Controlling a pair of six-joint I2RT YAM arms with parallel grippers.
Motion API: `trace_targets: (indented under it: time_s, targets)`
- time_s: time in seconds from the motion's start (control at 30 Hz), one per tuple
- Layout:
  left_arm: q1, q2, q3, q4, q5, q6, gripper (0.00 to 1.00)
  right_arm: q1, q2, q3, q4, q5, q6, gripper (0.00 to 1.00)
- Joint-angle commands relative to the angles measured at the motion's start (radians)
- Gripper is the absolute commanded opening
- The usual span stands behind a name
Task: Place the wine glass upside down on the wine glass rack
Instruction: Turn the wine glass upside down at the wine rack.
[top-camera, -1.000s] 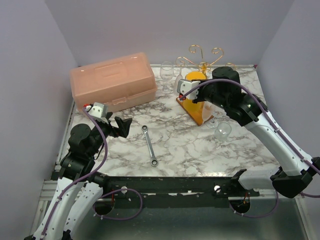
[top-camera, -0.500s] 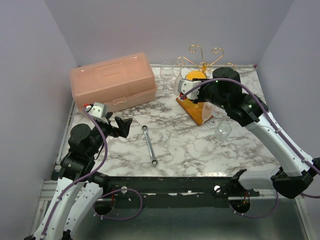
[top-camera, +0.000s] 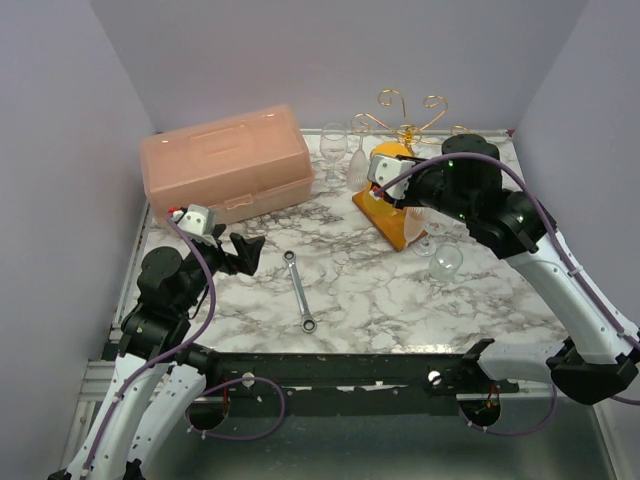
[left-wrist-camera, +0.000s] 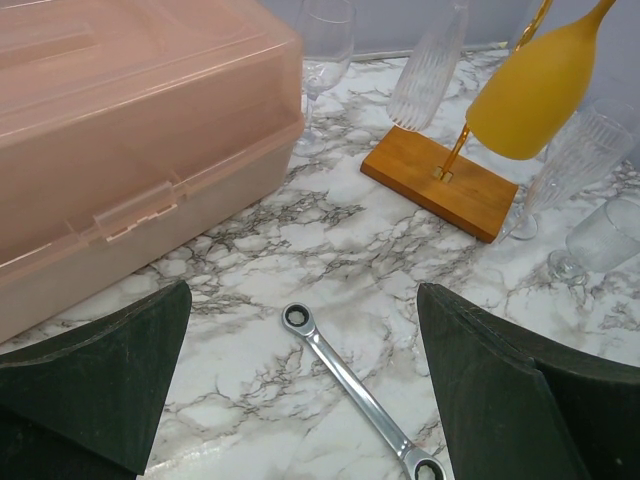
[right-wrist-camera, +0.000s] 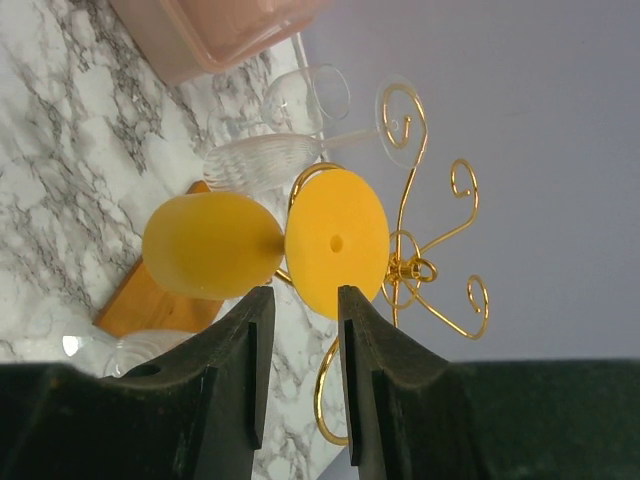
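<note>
Marbled tabletop (top-camera: 370, 300), lilac walls (top-camera: 300, 60); wine glass rack (top-camera: 386, 220) at rear.

The wine glass (right-wrist-camera: 213, 246) is opaque yellow, with a rounded bowl and a flat round foot. It sits just beyond the fingertips of the right gripper (right-wrist-camera: 305, 292), not touching them, tilted with its bowl low and its foot high. The wine glass rack (left-wrist-camera: 445, 182) stands upright just behind the glass, farther from the claw. Its gold wire scrolls curl out past the glass's foot, and a thin gold stem runs down to a flat orange-brown base beneath the bowl.
</note>
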Motion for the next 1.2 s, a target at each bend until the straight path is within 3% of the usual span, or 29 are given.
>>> trace_targets:
  time_s: [0.0, 0.67, 1.17]
  targets:
    - [0.010, 0.003, -0.012, 0.019, 0.025, -0.008, 0.98, -0.012, -0.031, 0.036, -0.044, -0.093, 0.073, 0.38]
    - [0.017, 0.005, -0.012, 0.024, 0.041, -0.013, 0.98, -0.221, -0.162, 0.032, -0.049, -0.373, 0.285, 0.40]
    - [0.017, 0.003, -0.012, 0.021, 0.055, -0.017, 0.99, -0.362, -0.282, -0.083, -0.014, -0.455, 0.373, 0.41]
